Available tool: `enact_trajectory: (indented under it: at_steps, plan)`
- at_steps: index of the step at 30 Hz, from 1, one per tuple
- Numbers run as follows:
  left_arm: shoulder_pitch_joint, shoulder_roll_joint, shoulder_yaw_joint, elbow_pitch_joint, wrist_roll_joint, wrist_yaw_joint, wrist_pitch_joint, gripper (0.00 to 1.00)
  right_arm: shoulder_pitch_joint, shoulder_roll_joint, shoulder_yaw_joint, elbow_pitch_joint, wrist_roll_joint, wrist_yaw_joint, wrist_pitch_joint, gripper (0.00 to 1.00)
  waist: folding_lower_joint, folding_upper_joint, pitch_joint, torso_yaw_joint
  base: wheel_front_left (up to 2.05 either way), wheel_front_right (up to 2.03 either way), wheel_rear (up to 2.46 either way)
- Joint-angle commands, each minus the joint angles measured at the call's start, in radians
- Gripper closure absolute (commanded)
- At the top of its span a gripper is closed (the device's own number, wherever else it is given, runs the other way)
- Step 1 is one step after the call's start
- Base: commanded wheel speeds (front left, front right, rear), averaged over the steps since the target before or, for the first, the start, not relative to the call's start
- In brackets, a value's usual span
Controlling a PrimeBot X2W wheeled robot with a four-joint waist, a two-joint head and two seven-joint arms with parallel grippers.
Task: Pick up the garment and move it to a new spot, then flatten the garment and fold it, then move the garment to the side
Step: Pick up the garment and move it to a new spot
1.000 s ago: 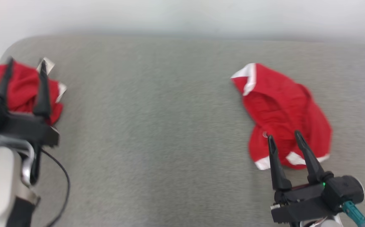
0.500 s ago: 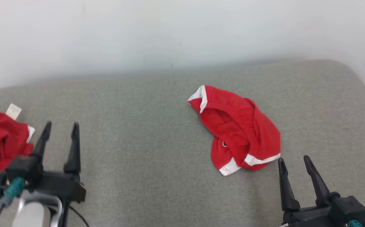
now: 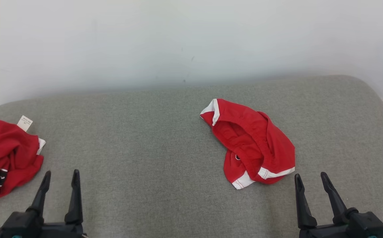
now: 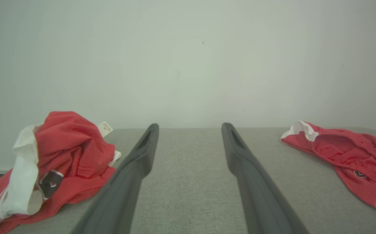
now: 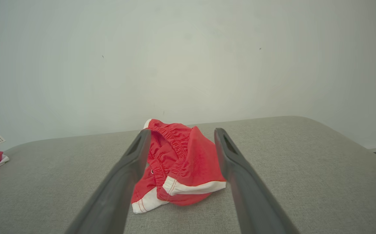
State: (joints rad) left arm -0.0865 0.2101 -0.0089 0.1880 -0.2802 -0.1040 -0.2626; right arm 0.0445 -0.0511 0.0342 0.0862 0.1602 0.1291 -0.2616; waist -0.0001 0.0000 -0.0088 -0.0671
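**Head view:** The red shorts [image 3: 254,145], trimmed in white, lie crumpled on the grey cushion [image 3: 145,138] in front of the white wall [image 3: 191,39]. The right gripper [image 3: 310,174] hovers just beside the shorts' near hem, its jaws spread wide and holding nothing. The left gripper [image 3: 62,172] is well apart from the shorts on their left, also wide open and empty. Farther left still lies a second red garment [image 3: 9,152].

**Left wrist view:** The shorts lie to the right of the parted, empty fingers [image 4: 136,169]. The second garment is bunched up on the opposite side, with a white label [image 4: 105,128] sticking up.

**Right wrist view:** The shorts sit straight ahead, framed between the two spread fingers [image 5: 126,172] and not touched by them.
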Motion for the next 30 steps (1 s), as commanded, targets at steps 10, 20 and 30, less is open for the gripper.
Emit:
enact_trajectory:
  at_steps: [10, 20, 30]
  plan:
    - [0.137, -0.054, 0.039, -0.063, 0.038, -0.008, -0.003, 0.00, 0.019, 0.001, -0.004, 0.025, 0.010, 0.003, -0.003, 0.00, 0.0001, 0.0000, -0.013, 0.042, 0.00, 0.00, 0.00]
    - [0.143, -0.071, 0.050, -0.056, 0.052, -0.020, -0.003, 0.00, 0.016, 0.001, -0.007, 0.042, 0.009, 0.003, -0.003, 0.00, 0.0001, 0.0000, -0.014, 0.075, 0.00, 0.00, 0.00]
    - [0.141, -0.069, 0.051, -0.047, 0.062, -0.028, -0.003, 0.00, 0.005, 0.001, -0.010, 0.056, 0.010, 0.003, -0.003, 0.00, 0.0001, 0.0000, -0.016, 0.088, 0.00, 0.00, 0.00]
